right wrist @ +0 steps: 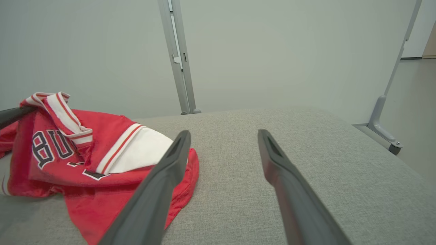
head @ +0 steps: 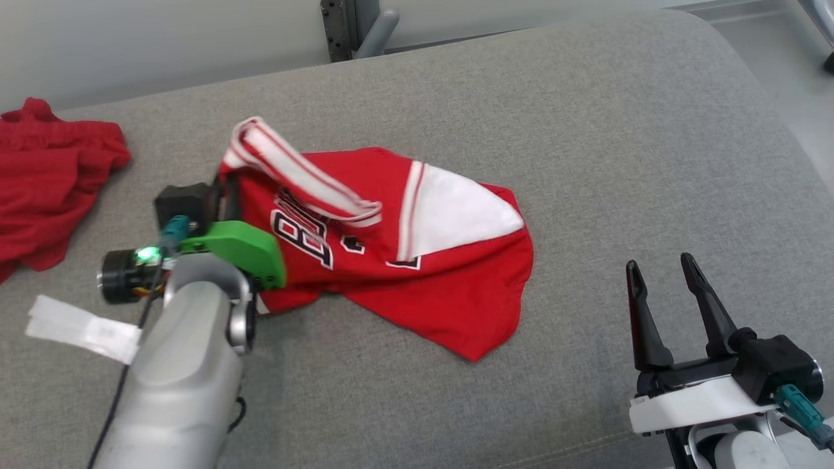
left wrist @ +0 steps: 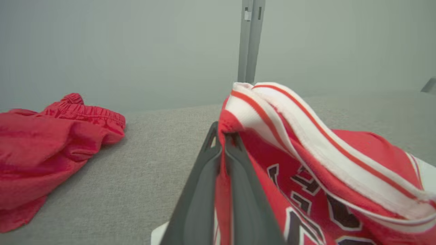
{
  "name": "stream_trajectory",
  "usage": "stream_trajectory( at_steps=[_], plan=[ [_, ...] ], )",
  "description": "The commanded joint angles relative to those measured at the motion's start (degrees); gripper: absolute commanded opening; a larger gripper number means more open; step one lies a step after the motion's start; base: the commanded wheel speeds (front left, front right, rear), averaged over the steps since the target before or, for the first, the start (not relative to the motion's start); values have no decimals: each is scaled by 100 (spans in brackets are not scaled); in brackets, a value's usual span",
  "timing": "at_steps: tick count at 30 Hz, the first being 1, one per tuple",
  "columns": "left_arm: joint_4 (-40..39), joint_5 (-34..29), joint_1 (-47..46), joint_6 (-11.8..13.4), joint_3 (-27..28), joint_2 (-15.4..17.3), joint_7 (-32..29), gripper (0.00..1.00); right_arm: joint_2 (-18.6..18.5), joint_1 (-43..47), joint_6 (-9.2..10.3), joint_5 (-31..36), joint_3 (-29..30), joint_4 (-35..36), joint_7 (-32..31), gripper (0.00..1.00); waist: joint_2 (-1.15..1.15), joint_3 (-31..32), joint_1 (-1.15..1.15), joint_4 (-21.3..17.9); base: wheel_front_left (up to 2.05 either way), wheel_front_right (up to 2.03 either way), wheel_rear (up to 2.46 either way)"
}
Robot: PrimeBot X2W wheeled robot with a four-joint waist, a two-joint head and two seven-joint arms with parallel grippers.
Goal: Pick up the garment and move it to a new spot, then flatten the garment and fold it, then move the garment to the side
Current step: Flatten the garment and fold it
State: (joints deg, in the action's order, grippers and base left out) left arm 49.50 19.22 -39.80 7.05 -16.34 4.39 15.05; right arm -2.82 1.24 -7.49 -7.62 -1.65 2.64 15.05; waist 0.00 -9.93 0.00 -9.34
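Our L pincer [left wrist: 223, 137] is pinched shut on the red jersey [head: 423, 273] edge; R pincer [head: 660, 264] spread wide, apart from it, over grey cushion [head: 586, 130].

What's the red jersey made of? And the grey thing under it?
The red jersey looks like soft knit cloth: it crumples and drapes, with ribbed striped trim. The grey surface looks like coarse woven fabric, probably padded given its rounded edge.
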Motion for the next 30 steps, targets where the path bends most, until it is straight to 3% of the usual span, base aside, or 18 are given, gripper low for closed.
stream_trajectory(
  at_steps=[1, 5, 8, 10, 11, 12, 21, 30],
  plan=[
    [53, 85, -82, 78, 101, 110, 20, 0, -13, -73, 0, -53, -11, 14, 16, 100, 0, -61, 0, -50, 0, 0, 0],
    [394, 410, 10, 339, 689, 302, 20, 0, -15, -139, 0, -79, -22, -14, 17, 100, 0, -177, 0, -108, 0, 0, 0],
    [524, 503, 123, 395, 967, 396, 20, 0, -14, -163, 0, -97, -15, -51, 17, 100, 0, -222, 0, -99, 0, 0, 0],
    [552, 517, 194, 322, 1041, 391, 21, 42, -14, -176, 0, -103, -18, -84, 16, 100, 0, -232, 0, -62, 0, 0, 0],
    [538, 499, 225, 290, 1068, 388, 21, 81, -13, -185, 0, -107, -31, -102, 17, 100, 0, -230, 0, -38, 0, 0, 0],
    [518, 487, 257, 263, 1101, 376, 21, 100, -13, -185, 0, -103, -42, -120, 16, 100, 0, -222, 0, -9, 0, 0, 0],
    [-613, 267, 946, -207, 1400, 154, 14, 100, -13, -100, 0, -204, -298, -660, 16, 100, 0, -73, 0, 384, 0, 0, 0],
    [-2100, -82, 2220, -586, 1187, -115, 15, 100, -16, -385, 0, -844, -723, -1838, 17, 100, 0, 121, 0, 1034, 0, 0, 0]
  ],
)
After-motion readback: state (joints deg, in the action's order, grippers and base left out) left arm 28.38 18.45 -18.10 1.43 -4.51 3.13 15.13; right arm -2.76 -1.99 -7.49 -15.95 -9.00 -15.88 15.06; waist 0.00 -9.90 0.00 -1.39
